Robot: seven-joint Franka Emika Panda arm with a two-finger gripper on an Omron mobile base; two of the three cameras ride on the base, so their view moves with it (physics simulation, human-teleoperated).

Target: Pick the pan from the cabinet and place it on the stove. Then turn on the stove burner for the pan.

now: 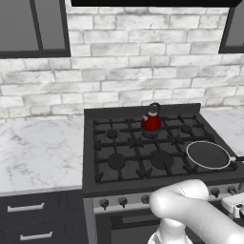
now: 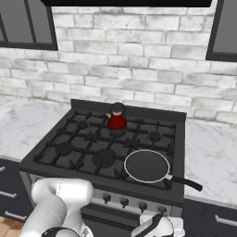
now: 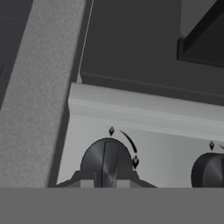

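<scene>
1. Pan (image 2: 147, 165) sits on the stove's (image 1: 143, 147) front right grate, handle toward the counter (image 2: 210, 152), up and behind the fingers; placing looks done.
2. Fingers (image 3: 106, 183) drawn narrow at the front panel, on the end knob (image 3: 106, 159); tips sit either side of its ridge, apparently pinching it.
3. Next knob (image 3: 209, 171) just beside the fingers, untouched.
4. Knob judged small, rigid, smooth: likely slippery under a light pinch. Best hold is flat across the raised ridge, then twist about its axis.
5. Risk: fingers sliding off the ridge mid-turn.
6. Kettle (image 1: 152, 119) on a rear burner, well apart from the fingers.
</scene>
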